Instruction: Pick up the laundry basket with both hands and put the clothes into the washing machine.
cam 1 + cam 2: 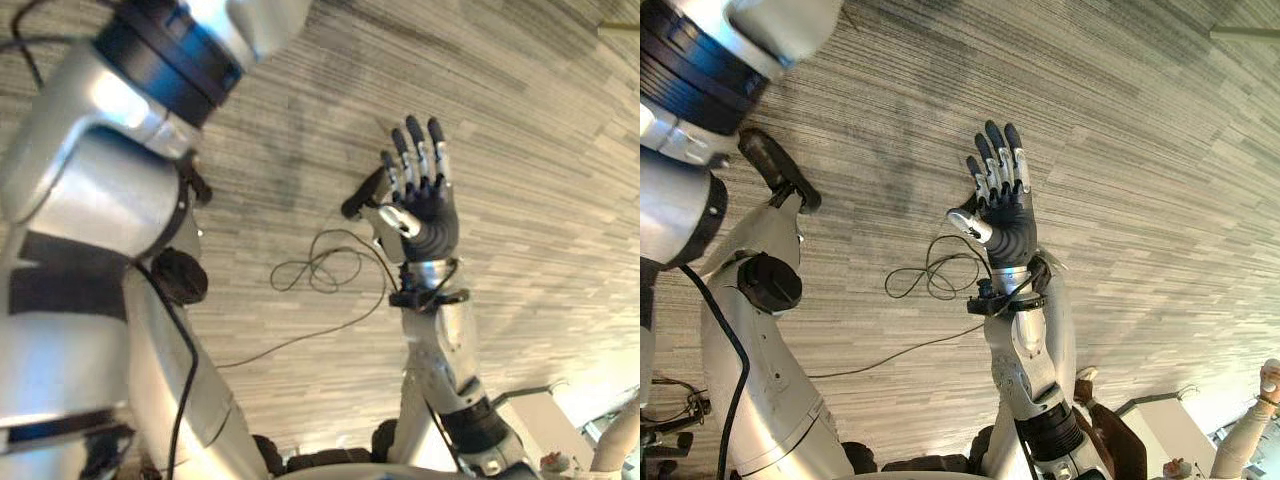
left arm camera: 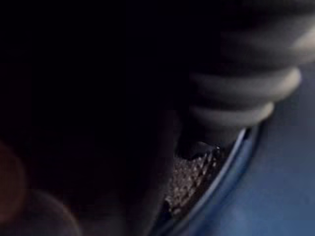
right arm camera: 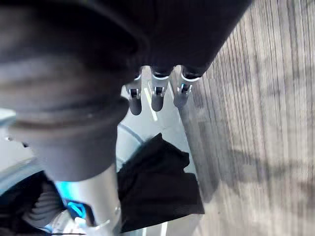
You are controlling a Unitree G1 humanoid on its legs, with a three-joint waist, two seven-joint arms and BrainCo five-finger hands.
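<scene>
Closest in, the left arm (image 1: 90,200) crowds the near left of the head views. Its left hand (image 2: 236,93) appears in its own wrist view as a dark ribbed cover close against a blue curved rim (image 2: 231,152) with a mesh patch (image 2: 194,177). That may be the laundry basket, but I cannot tell, nor whether this hand holds anything. The right hand (image 1: 1002,205) hangs spread flat and empty over striped carpet (image 1: 530,120), well apart from everything. The likely risk is a one-sided lift, which would tip the basket and spill the clothes, so the right hand needs a hold first.
</scene>
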